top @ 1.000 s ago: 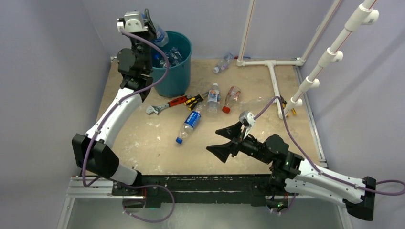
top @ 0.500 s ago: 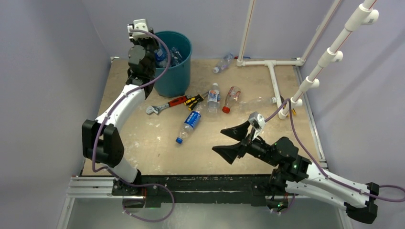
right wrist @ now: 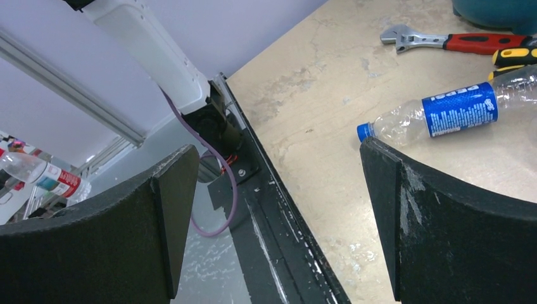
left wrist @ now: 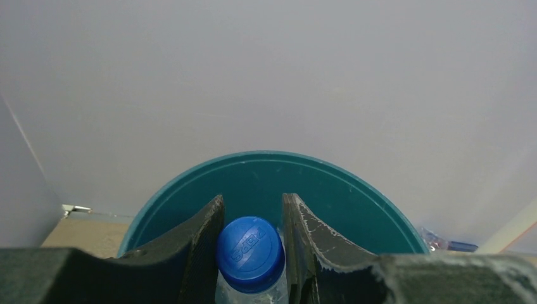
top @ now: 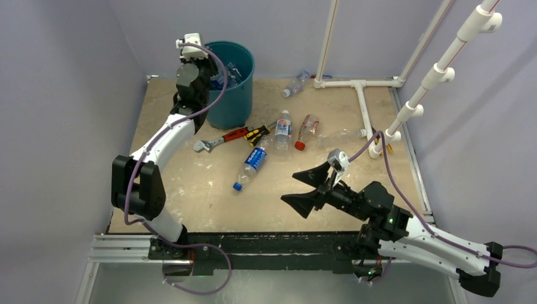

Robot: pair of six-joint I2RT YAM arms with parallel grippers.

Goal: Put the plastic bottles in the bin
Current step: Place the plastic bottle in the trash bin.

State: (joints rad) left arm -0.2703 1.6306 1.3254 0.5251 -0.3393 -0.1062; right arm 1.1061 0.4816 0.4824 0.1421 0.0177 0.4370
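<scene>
The left tool [left wrist: 252,204] is closed on a small clear bottle [left wrist: 249,254]. Its two dark, scuffed fingers [left wrist: 202,228] press either side of the neck, just under a round, ribbed blue cap. From the wrist view the cap faces the camera and the smooth teal inside wall of the bin [left wrist: 342,199] curves behind it. From above, the left tool [top: 209,75] sits at the left rim of the bin [top: 237,104], a round plastic bucket that tapers toward its base, with the held bottle over the mouth. How far the bottle reaches into the bin is hidden. Several crumpled clear bottles [top: 231,71] already lie inside.

The right tool [top: 304,189] is held well above the near part of the counter [top: 190,183], its broad black wedge-shaped jaws spread wide with nothing between them. In its own view the right tool [right wrist: 277,151] frames the mottled beige counter edge and the black rail below it.

Just beyond lies a blue-labelled bottle [top: 252,161] on its side, blue cap toward the near edge. Further back are a white-capped bottle [top: 283,129], a red-capped bottle [top: 306,131] beside it, and a bare clear bottle [top: 342,135] to the right. Another bottle [top: 296,83] lies near the far wall, by the white pipe frame [top: 361,95]. A red-handled wrench [top: 221,139] and a yellow-black screwdriver [top: 258,133] lie end to end near the foot of the bin.
</scene>
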